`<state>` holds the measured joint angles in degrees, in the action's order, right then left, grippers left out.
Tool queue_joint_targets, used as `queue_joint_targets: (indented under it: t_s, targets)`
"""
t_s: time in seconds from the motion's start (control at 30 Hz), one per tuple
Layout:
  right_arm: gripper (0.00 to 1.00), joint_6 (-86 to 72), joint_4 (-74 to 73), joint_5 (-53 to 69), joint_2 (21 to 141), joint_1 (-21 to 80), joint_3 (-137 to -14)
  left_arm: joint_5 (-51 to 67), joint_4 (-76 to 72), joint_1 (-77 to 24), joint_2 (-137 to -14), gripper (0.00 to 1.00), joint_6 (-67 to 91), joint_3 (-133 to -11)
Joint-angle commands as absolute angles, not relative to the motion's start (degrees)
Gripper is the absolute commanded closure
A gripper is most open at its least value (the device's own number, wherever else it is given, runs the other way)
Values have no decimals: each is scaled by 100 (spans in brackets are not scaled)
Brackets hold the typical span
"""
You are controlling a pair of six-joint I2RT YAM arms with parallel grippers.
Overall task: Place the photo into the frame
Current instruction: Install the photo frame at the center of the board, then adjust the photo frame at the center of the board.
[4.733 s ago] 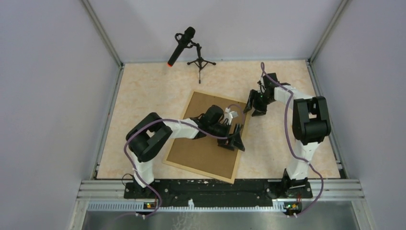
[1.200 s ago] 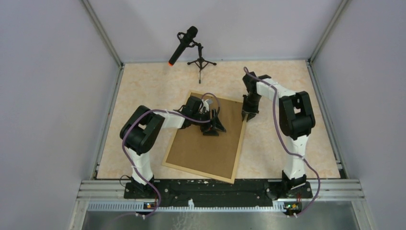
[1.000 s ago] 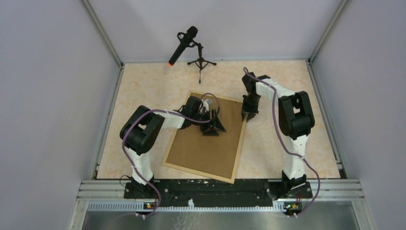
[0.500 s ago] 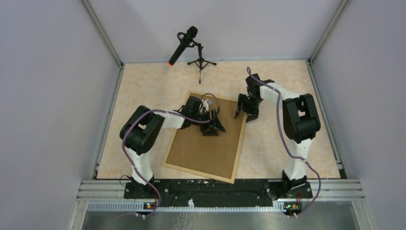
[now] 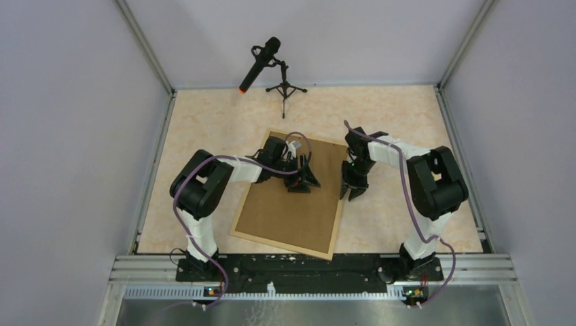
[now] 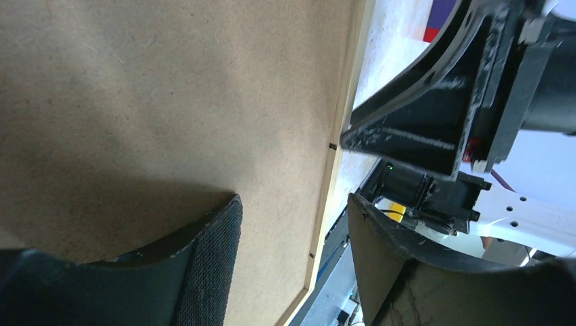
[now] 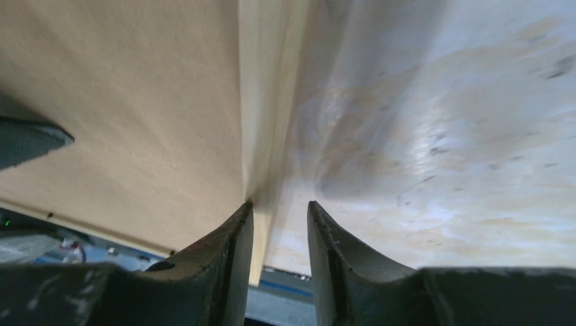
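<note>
Two claws meet at the frame point(image 5: 337, 227), which lies backing side up on the table point(image 5: 204, 129). Our right claw point(image 7: 280, 204) stands narrowly parted and grips nothing, the frame's pale wood strip running from between its fingertips straight ahead. Our left claw point(image 6: 292, 200) gapes wide and empty over the brown backing board point(image 6: 136, 102), the frame's edge to its right, the right claw beyond.

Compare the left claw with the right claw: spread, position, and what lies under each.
Spread: the left claw stands wide open, while the right claw shows only a narrow gap.
Position: the left claw hangs over the brown backing board, while the right claw sits astride an edge strip of the frame. Whether it grips the strip is unclear.
Shared: both have black fingers.
</note>
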<state>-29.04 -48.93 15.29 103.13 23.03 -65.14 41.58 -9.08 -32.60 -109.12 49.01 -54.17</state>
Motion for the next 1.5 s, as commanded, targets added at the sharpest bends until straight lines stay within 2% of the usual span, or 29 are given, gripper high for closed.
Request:
queue_joint_targets:
  t_s: [0.0, 0.17, 0.47, 0.53, 0.7, 0.8, 0.93, 1.07, 1.17, 1.27, 1.47]
  targets:
    - [67, -3102, -4718, 1647, 10130, 2529, -6286, 3462, -329, -3324, -11163, 34, 4596, -5159]
    - [71, -3177, -4585, 1564, 10216, 2539, -6189, 3455, -334, -3322, -11153, 34, 4595, -5151]
    - [71, -3640, -4281, 630, 10621, 2559, -6366, 3442, -362, -3325, -11136, 34, 4628, -5116]
    - [71, -4095, -3748, 309, 10860, 2575, -6269, 3463, -371, -3322, -11153, 34, 4635, -5102]
    - [68, -4294, -3492, -225, 11472, 2616, -6386, 3418, -363, -3327, -11115, 34, 4618, -5088]
    - [57, -4300, -3283, 272, 11614, 2737, -6460, 3372, -250, -3325, -11061, 34, 4487, -5144]
    - [34, -4217, -2809, 1352, 10814, 2668, -6179, 3305, 112, -3328, -10464, 31, 3981, -5451]
    - [24, -3645, -3246, 1420, 10036, 2481, -6155, 2630, 1221, -3225, -9519, 14, 3256, -6048]
    - [19, -3208, -3543, 1181, 9894, 2480, -6258, 1501, 2061, -2909, -8778, 4, 2882, -6115]
    - [19, -3046, -3486, 1164, 9992, 2478, -6319, 338, 2331, -2499, -8205, 2, 2844, -5624]
    - [18, -3003, -3100, 1380, 10390, 2480, -6448, 53, 2428, -1873, -7973, 2, 3314, -4625]
